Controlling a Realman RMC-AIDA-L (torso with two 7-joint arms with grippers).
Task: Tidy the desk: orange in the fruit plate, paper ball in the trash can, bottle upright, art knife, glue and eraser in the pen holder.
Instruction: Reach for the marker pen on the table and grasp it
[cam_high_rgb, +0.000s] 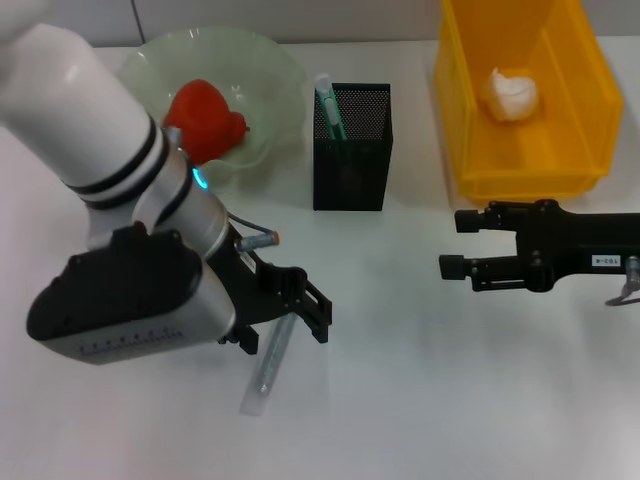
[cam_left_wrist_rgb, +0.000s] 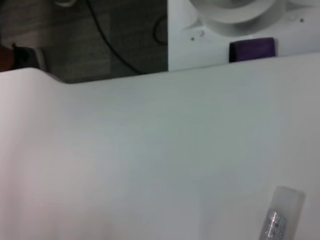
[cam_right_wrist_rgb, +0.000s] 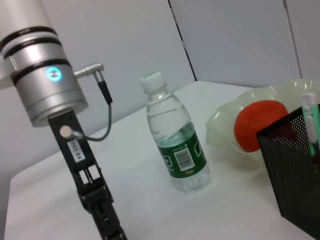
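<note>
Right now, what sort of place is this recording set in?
Probably a staged office desk: a plain white tabletop carrying a black mesh pen holder, a bright yellow plastic trash bin and a pale green wavy-rimmed fruit bowl.

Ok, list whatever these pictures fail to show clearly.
Eraser: in no view.
Bottle: the left arm hides it in the head view.
Glue: upper end under the left gripper, head view; cut by the edge, left wrist view.
Art knife: lower part inside the pen holder, head view.

A small clear plastic water bottle (cam_right_wrist_rgb: 176, 142) stands upright at frame centre on the white tabletop (cam_right_wrist_rgb: 150, 205), left arm (cam_right_wrist_rgb: 55, 115) at left.
</note>
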